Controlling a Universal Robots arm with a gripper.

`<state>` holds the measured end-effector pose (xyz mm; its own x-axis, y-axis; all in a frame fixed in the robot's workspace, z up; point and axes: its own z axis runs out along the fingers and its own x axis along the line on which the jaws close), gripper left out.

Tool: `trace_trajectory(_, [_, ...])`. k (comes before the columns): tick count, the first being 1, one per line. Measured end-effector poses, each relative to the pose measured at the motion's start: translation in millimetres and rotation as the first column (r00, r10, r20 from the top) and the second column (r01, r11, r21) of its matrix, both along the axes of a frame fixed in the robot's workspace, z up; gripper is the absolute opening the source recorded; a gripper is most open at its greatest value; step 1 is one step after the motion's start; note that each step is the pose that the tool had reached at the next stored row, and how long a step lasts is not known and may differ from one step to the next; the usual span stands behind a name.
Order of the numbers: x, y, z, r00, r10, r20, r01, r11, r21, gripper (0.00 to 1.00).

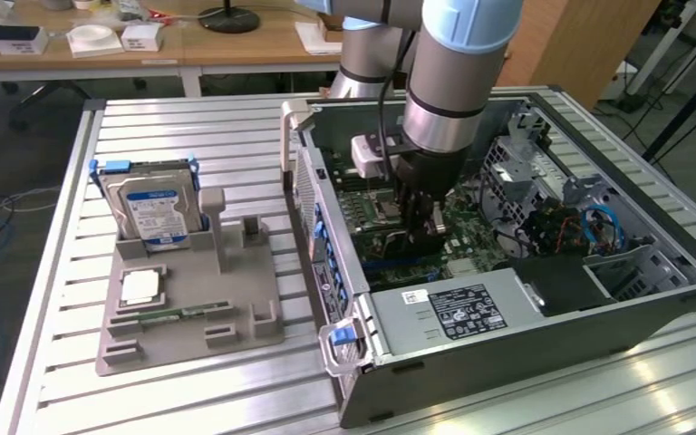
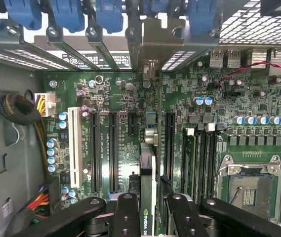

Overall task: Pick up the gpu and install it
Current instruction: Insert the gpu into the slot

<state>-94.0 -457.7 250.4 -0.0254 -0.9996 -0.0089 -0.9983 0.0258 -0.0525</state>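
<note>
— Where is the gpu [image 2: 148,197] seen?

— Inside the open computer case [image 1: 638,308], the gpu stands edge-on between the fingers [image 2: 126,217] of the gripper [image 2: 149,213], which are opening away from its two flat faces. In the wrist view the thin card is seen from above, standing upright over the green motherboard [image 2: 120,138], with its metal bracket end reaching toward the row of blue slot clips [image 2: 71,15] at the case's rear wall.

— And in the wider scene?

— In the exterior view the arm [image 1: 457,82] is lowered straight into the case, and the gripper [image 1: 419,237] is placed low over the motherboard, close to the empty processor socket [image 1: 379,213]. Whether the card's edge is already touching a slot cannot be told.

— What else is laid out?

— On the slatted metal worktop [image 1: 203,127], to the exterior view's left of the case, a grey holder tray [image 1: 191,340] is set. A silver hard drive [image 1: 151,210] with a blue label is stood upright at the tray's far end, a processor chip [image 1: 140,287] is laid flat in the middle, and a narrow green memory stick [image 1: 185,314] is laid nearer the front. Well apart, a wooden desk [image 1: 142,41] with small white boxes is seen in the background.
</note>
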Motion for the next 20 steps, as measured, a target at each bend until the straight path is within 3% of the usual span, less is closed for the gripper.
trace_trajectory(8, [0.0,-0.2,-7.7,1.0,0.0,-0.0002,0.0,1.0,-0.0004,0.26])
trace_trajectory(20, [-1.4,-0.1,-8.5,1.0,0.0,0.0028,0.0,1.0,0.0001,0.26])
